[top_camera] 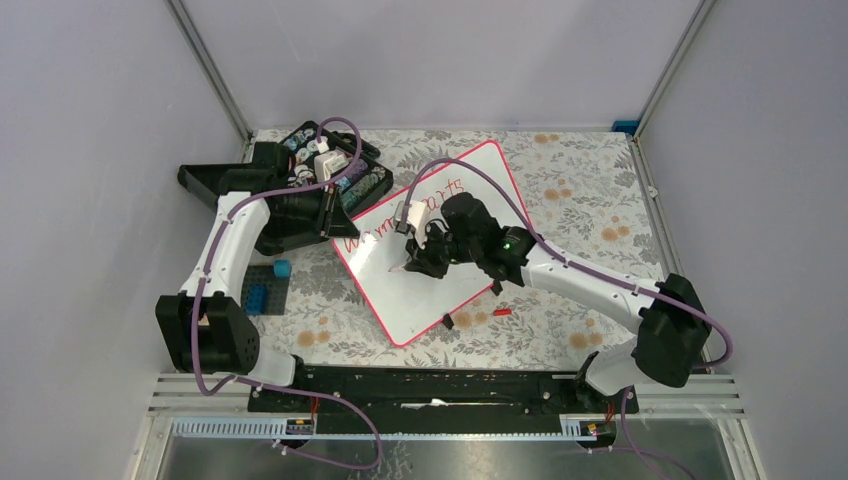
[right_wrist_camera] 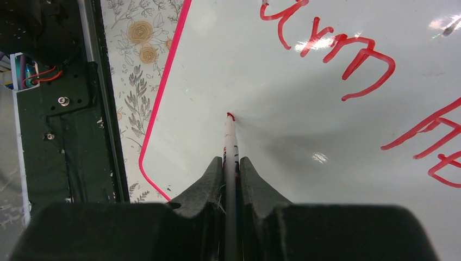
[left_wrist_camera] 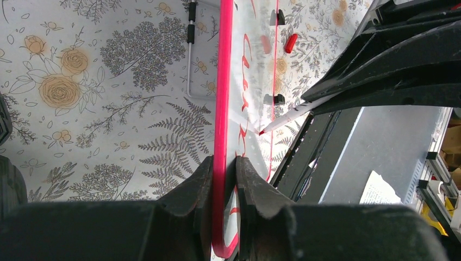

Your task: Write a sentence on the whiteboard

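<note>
While our L gripper (left_wrist_camera: pixel 224 162) pinches the whiteboard (left_wrist_camera: pixel 258 76) rim on the table (top_camera: pixel 590 200), our R gripper (right_wrist_camera: pixel 232 162) is clamped on a red marker (right_wrist_camera: pixel 230 136), tip touching the board near the sentence (right_wrist_camera: pixel 348 57).

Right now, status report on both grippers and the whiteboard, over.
Left gripper shut on whiteboard rim. Right gripper shut on marker, tip at whiteboard. Nothing blocking.

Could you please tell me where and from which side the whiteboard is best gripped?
Grip the whiteboard by its pink rim, edge-on from the left, clear of the writing: a flat board offers no other purchase; the left gripper pinches there.
</note>
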{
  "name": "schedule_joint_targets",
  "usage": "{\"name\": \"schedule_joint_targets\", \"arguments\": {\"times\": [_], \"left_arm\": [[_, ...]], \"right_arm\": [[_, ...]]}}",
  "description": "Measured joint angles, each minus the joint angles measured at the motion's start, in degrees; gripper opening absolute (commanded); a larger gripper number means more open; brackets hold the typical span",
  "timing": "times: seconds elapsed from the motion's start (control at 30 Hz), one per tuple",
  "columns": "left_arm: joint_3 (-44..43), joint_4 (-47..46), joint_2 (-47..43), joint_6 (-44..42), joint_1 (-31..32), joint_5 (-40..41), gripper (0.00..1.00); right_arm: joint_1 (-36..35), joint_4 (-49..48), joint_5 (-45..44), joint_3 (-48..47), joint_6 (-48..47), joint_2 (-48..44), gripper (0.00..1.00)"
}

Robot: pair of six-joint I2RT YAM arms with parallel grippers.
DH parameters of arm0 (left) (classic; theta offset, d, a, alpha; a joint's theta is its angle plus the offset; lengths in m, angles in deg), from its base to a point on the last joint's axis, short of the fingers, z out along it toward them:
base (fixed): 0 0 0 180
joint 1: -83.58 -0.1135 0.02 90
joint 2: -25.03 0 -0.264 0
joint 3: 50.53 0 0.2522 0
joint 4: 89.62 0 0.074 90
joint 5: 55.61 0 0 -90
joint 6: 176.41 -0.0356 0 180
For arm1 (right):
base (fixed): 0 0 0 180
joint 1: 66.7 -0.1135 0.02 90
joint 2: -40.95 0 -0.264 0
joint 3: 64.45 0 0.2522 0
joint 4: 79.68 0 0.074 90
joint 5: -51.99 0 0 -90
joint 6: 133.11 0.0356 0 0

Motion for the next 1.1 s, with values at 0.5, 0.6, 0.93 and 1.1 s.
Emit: {"name": "schedule_joint_targets", "arguments": {"times": [0.5, 0.6, 0.93, 1.1], "left_arm": [[0.00, 0.00, 0.02, -0.02, -0.04, -0.11, 0.00], [0.00, 0.00, 0.02, -0.02, -0.04, -0.11, 0.00], [0.00, 0.00, 0.04, -0.04, -0.04, -0.11, 0.00], [0.00, 0.00, 0.04, -0.04, -0.04, -0.13, 0.00]], "right_arm": [[-1.77, 0.02, 0.00, -0.28, -0.61, 0.81, 0.00], [-1.90, -0.02, 0.00, -0.02, -0.90, 0.81, 0.00], [-2.40, 0.83, 0.42, 2.73, -1.90, -0.11, 0.00], [-2.43, 1.79, -0.87, 2.86, -2.62, -0.81, 0.00]]}}
